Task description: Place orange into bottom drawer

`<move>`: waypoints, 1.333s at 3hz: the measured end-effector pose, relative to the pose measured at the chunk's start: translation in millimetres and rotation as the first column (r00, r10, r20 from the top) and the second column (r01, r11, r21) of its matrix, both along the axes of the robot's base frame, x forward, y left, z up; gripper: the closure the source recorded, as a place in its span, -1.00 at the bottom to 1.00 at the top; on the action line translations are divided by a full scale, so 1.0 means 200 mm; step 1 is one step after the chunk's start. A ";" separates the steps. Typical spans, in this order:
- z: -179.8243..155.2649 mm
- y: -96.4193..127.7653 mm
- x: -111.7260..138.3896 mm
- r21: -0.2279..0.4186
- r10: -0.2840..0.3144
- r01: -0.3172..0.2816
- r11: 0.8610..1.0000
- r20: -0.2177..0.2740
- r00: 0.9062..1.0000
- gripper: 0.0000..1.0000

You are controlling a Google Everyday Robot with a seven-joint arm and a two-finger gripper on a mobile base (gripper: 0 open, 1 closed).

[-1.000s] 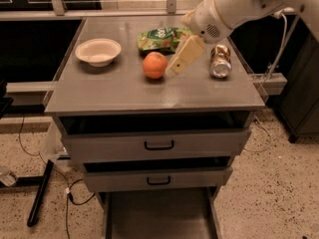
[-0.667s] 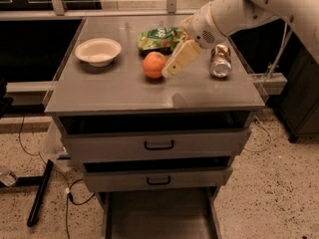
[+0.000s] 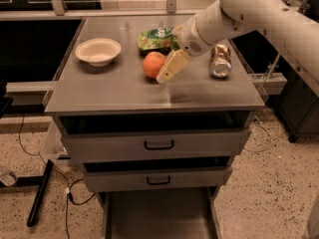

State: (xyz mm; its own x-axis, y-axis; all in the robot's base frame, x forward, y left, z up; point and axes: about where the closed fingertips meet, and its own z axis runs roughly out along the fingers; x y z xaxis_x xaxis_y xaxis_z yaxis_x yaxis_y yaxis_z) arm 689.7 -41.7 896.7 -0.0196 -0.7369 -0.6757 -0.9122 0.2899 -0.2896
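Observation:
The orange (image 3: 152, 63) sits on the grey cabinet top (image 3: 124, 88), near its middle. My gripper (image 3: 168, 69) reaches down from the upper right on the white arm, and its cream-coloured finger (image 3: 172, 66) lies right beside the orange's right side. The bottom drawer (image 3: 158, 215) stands pulled out at the foot of the cabinet, its flat floor bare.
A white bowl (image 3: 98, 51) stands at the left of the top, a green bag (image 3: 156, 39) behind the orange, and a shiny can (image 3: 220, 60) lies at the right. Two drawer fronts with black handles (image 3: 159, 145) sit above the open drawer. A black stand and cables lie on the floor at left.
The gripper has moved left and down a little, closing in on the orange's right side. The orange has not moved.

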 end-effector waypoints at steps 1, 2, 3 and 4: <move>-0.05 0.01 0.07 -0.016 -0.009 0.009 1.000 0.014 1.000 -1.00; -0.07 0.06 0.10 0.009 0.012 -0.012 1.000 0.007 1.000 -1.00; -0.09 0.13 0.10 0.064 0.044 -0.043 0.997 -0.019 0.999 -1.00; -0.13 0.20 0.08 0.100 0.076 -0.070 0.993 -0.054 0.996 -1.00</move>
State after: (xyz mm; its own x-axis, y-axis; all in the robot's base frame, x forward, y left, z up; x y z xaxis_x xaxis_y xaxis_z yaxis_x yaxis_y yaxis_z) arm 704.7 -0.8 870.3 -0.0093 -0.6684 -0.7437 -0.9463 0.2462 -0.2094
